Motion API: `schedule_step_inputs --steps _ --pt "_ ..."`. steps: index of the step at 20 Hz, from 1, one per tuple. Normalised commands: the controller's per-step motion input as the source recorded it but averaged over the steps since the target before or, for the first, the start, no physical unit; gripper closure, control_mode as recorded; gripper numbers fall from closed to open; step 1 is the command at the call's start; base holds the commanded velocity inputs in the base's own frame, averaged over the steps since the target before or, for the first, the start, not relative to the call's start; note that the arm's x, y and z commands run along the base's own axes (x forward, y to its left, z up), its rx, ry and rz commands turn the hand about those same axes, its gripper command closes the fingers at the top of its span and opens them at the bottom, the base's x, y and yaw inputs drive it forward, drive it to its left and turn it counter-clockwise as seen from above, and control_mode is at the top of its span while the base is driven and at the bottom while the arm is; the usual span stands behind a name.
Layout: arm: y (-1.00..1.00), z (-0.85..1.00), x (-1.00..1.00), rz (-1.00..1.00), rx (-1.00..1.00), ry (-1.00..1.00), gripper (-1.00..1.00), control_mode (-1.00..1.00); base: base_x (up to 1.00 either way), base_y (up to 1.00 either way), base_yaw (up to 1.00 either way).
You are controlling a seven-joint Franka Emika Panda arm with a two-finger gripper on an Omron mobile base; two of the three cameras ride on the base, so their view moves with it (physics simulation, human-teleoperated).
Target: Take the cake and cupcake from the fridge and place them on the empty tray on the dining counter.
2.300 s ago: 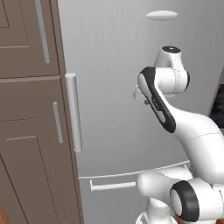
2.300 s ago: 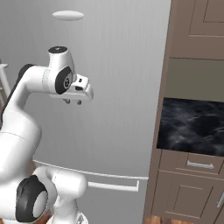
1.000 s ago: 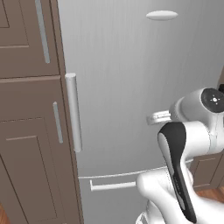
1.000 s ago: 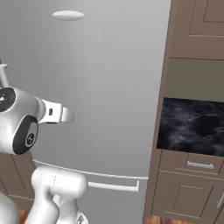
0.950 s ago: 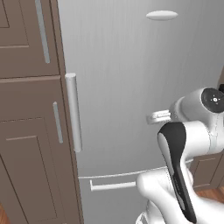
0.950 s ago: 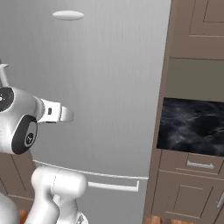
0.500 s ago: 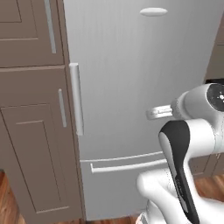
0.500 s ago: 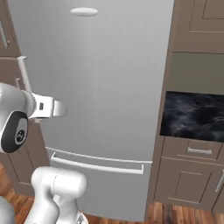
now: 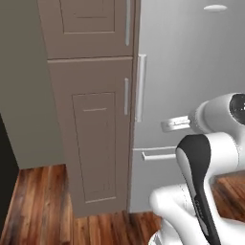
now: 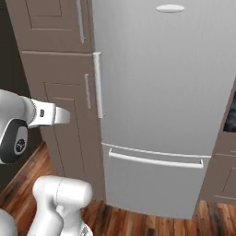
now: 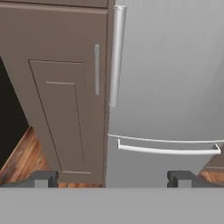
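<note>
The fridge [image 9: 191, 72] [image 10: 156, 92] [image 11: 175, 78] stands in front of me with its silver-grey door and lower drawer shut. Its long vertical bar handle [image 9: 139, 88] [image 10: 97, 85] [image 11: 116, 57] runs along the door's left edge. The cake and cupcake are hidden behind the shut door. My gripper [image 11: 111, 178] is open and holds nothing, its fingertips [image 11: 41, 178] set wide apart. It points at the fridge from a distance, level with the lower end of the door's handle. The hand [image 9: 170, 124] [image 10: 64, 116] reaches out from the folded arm. The tray and the dining counter are out of view.
Tall brown wood cabinets [image 9: 91, 119] [image 10: 55, 92] [image 11: 57, 96] stand flush against the fridge's left side. The drawer's horizontal handle [image 10: 154, 159] [image 11: 166, 150] sits below the door. Wood floor [image 9: 48, 210] lies in front, with a dark gap [image 11: 11, 118] left of the cabinets.
The whole picture has shifted: the base has moved back and leftward, so the fridge looks farther off and more cabinet shows. The arm, earlier raised, stays folded low. The gripper stays open.
</note>
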Motion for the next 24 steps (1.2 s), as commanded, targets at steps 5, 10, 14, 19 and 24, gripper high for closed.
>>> schedule_step_inputs --steps 5,10,14,19,24 --pt "0.00 0.00 0.00 0.00 0.00 0.00 -1.00 1.00 0.13 0.97 0.00" --pt "0.00 0.00 0.00 0.00 0.00 0.00 -1.00 1.00 0.03 0.06 -0.09" --pt "0.00 0.00 0.00 0.00 0.00 0.00 -1.00 1.00 0.00 -0.13 -0.32" --pt "0.00 0.00 0.00 0.00 0.00 0.00 -1.00 1.00 0.00 -0.09 -0.31" --pt "0.00 0.00 0.00 0.00 0.00 0.00 -1.00 1.00 0.08 0.09 -0.28"
